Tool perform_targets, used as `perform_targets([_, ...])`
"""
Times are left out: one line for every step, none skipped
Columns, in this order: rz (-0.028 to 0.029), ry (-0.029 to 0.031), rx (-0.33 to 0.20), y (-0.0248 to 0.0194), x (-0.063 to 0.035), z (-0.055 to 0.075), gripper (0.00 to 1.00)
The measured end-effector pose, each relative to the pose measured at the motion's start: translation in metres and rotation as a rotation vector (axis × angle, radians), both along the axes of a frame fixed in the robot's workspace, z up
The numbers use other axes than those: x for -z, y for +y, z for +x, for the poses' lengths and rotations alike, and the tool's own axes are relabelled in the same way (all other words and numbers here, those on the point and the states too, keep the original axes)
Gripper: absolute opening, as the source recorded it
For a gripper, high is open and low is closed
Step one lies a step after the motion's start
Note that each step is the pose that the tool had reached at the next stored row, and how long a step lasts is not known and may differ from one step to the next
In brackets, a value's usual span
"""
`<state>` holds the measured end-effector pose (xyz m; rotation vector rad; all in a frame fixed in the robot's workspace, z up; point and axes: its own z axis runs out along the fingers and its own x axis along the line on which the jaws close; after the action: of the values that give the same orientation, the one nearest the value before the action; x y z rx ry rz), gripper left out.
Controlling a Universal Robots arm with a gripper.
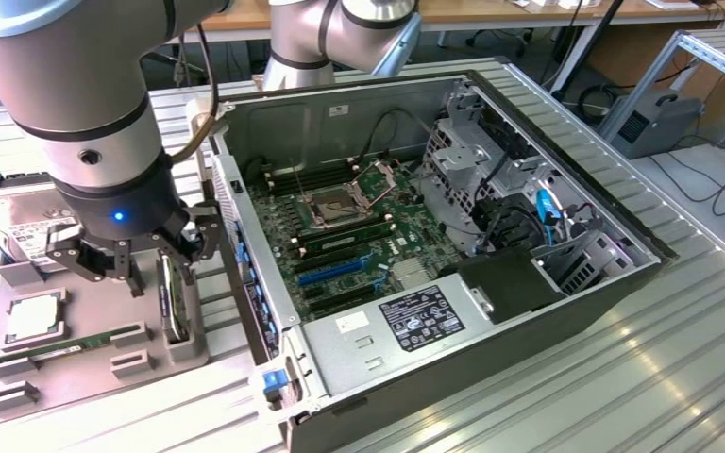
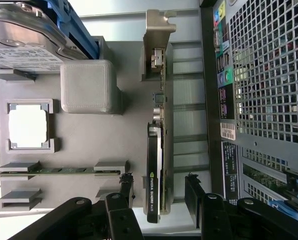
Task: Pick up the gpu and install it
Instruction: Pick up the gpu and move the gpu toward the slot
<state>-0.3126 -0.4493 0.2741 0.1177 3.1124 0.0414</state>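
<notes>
The gpu (image 2: 155, 170) stands on its long edge in a slot of the grey holder tray (image 2: 89, 150), its black face labelled and its silver bracket (image 2: 156, 45) at the far end. In the exterior view the gpu (image 1: 175, 304) rises from the tray at that view's left, beside the open computer case (image 1: 463, 311). My gripper (image 2: 159, 187) hangs open directly over the card, one finger on each side of it, with a gap between the fingertips (image 2: 127, 184) and the card. The same gripper (image 1: 146, 257) sits just above the card's upper edge.
The tray also carries a silver hard drive (image 1: 23, 222), a CPU (image 1: 35, 316) and a narrow green RAM stick (image 1: 73, 344). The case's rear panel (image 2: 269, 75) stands close beside the card. Inside lies the motherboard (image 1: 350, 226) with blue expansion slots (image 1: 331, 274).
</notes>
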Motion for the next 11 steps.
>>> perform_targets([0.0,0.0,0.0,0.0,0.0003,0.0,0.54])
perform_targets([0.0,0.0,0.0,0.0,0.0004,0.0,0.54])
perform_targets([0.0,0.0,0.0,0.0,0.0006,0.0,0.54])
perform_targets([0.0,0.0,0.0,0.0,0.0007,0.0,0.54])
perform_targets([0.0,0.0,0.0,0.0,0.0009,0.0,0.54])
perform_targets([0.0,-0.0001,0.0,0.0,0.0011,0.0,0.54])
perform_targets([0.0,0.0,0.0,0.0,0.0013,0.0,0.54])
perform_targets([0.0,0.0,0.0,0.0,0.0014,0.0,0.54])
perform_targets([0.0,0.0,0.0,0.0,0.0016,0.0,0.54])
perform_targets([0.0,0.0,0.0,0.0,0.0018,0.0,0.54])
perform_targets([0.0,0.0,0.0,0.0,0.0021,0.0,0.54])
